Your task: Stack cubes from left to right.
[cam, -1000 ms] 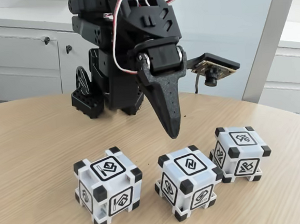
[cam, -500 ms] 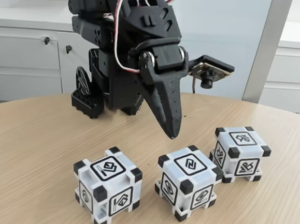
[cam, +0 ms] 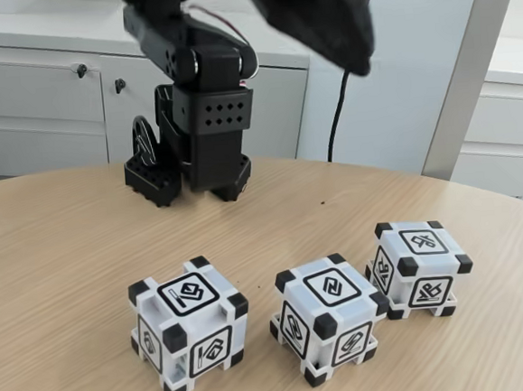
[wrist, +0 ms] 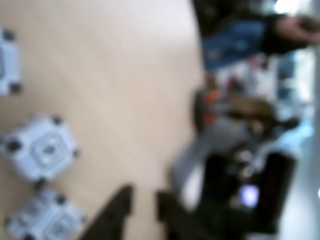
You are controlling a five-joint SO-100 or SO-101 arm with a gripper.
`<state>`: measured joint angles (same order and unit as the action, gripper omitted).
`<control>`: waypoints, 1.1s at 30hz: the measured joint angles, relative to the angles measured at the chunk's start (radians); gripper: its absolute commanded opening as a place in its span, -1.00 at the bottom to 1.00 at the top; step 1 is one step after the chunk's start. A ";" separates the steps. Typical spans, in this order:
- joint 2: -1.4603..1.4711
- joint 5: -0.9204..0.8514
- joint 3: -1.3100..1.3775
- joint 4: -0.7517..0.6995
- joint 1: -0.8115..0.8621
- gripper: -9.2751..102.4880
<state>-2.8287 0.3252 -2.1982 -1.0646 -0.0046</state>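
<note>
Three white cubes with black corners stand in a row on the wooden table in the fixed view: left cube (cam: pixel 188 326), middle cube (cam: pixel 329 317), right cube (cam: pixel 419 266). All rest apart, none on another. My gripper (cam: pixel 350 57) is a blurred dark shape high above the table, well clear of the cubes. The blurred wrist view shows the cubes (wrist: pixel 40 147) (wrist: pixel 47 220) (wrist: pixel 7 60) at its left edge. There my gripper (wrist: pixel 144 192) rises from the bottom edge, a narrow gap between its dark fingers (wrist: pixel 120 210) and nothing in it.
The arm's black base (cam: pixel 190 156) stands at the back of the round table (cam: pixel 58 257). Grey cabinets (cam: pixel 36 95) line the wall behind. In the wrist view the table's edge curves away, with a blurred person (wrist: pixel 235 35) and clutter beyond.
The gripper has swung up fast from just above the middle cube to high over the table. The wrist camera went up with it. The cubes have not moved.
</note>
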 measured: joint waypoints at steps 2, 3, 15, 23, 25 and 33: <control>0.114 0.032 0.071 0.000 -0.031 -0.78; 0.179 0.048 0.109 0.000 -0.055 -0.78; 0.701 -0.104 0.307 0.003 -0.314 -0.83; 0.739 -0.328 0.308 0.003 -0.342 -0.79; 0.739 -0.319 0.308 0.003 -0.348 -0.83; 0.739 -0.252 0.308 0.003 -0.348 -0.53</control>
<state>-2.0893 0.0736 -1.8899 -1.0615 -0.3528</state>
